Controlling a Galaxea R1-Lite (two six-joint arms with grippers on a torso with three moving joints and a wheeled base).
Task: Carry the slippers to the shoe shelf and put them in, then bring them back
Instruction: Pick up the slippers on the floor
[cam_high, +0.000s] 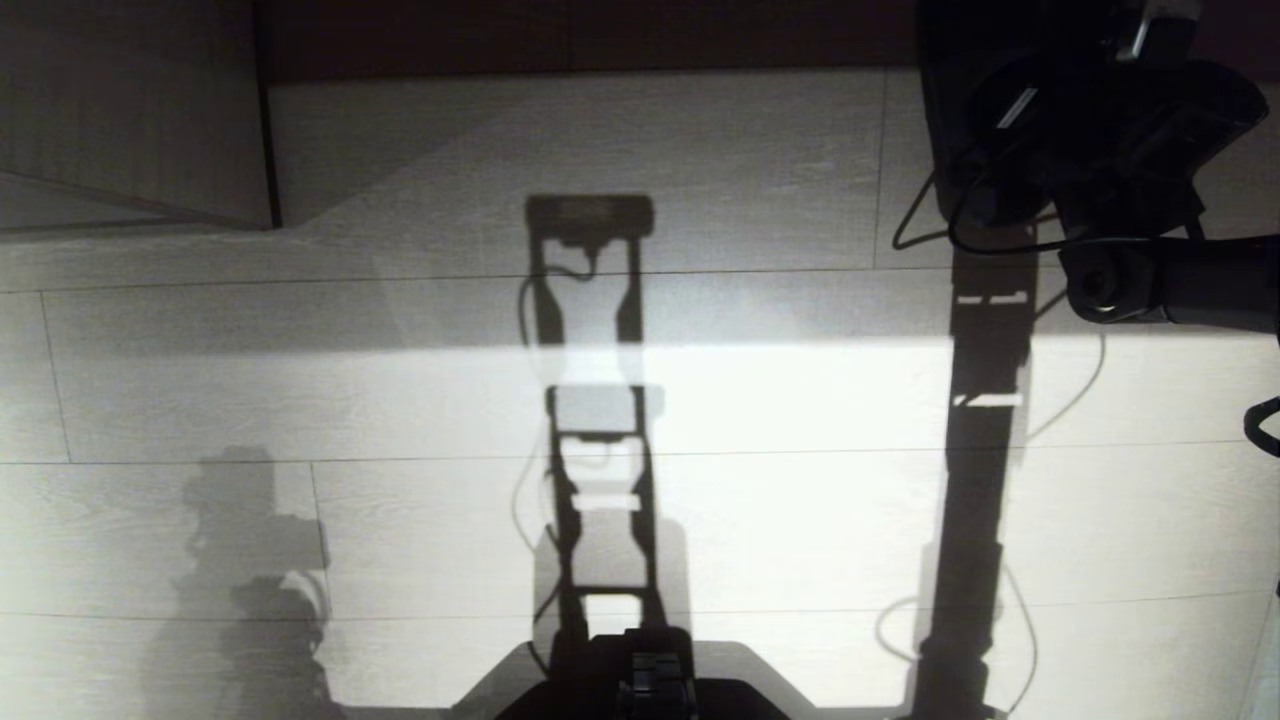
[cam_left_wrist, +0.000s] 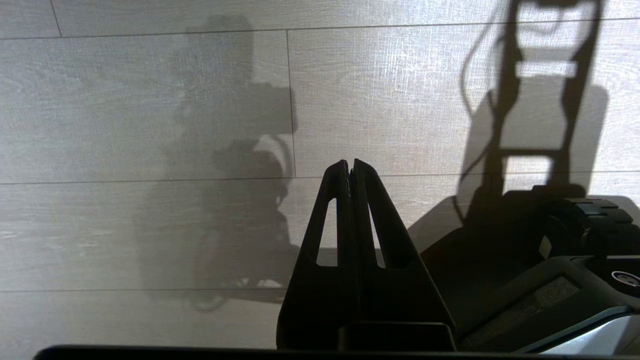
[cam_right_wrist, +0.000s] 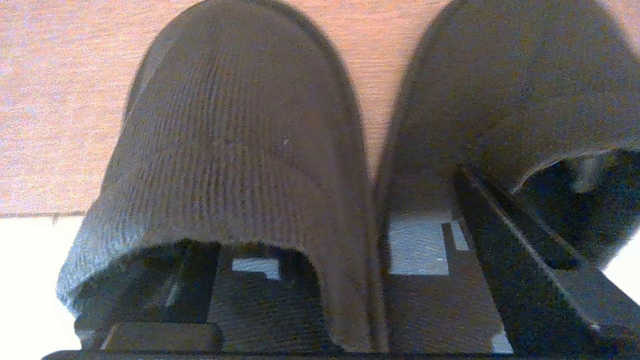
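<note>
The slippers are a dark ribbed pair that fills the right wrist view, side by side with toes pointing away. The left slipper (cam_right_wrist: 240, 140) and the right slipper (cam_right_wrist: 500, 100) rest on a wood-toned surface. My right gripper (cam_right_wrist: 340, 225) is open and straddles their adjoining inner sides. One finger (cam_right_wrist: 165, 295) is inside the left slipper's opening and the other finger (cam_right_wrist: 515, 240) is inside the right one's. In the head view the right arm (cam_high: 1100, 130) reaches in at the far upper right. My left gripper (cam_left_wrist: 350, 162) hangs shut and empty over the floor. I cannot make out the shoe shelf.
A pale wood-grain board with dark edging (cam_high: 140, 100) stands at the far upper left of the head view. A dark band (cam_high: 600, 30) runs along the far edge. Pale plank floor (cam_high: 780, 500) carries the robot's shadows, and my base (cam_high: 640, 685) is at the near edge.
</note>
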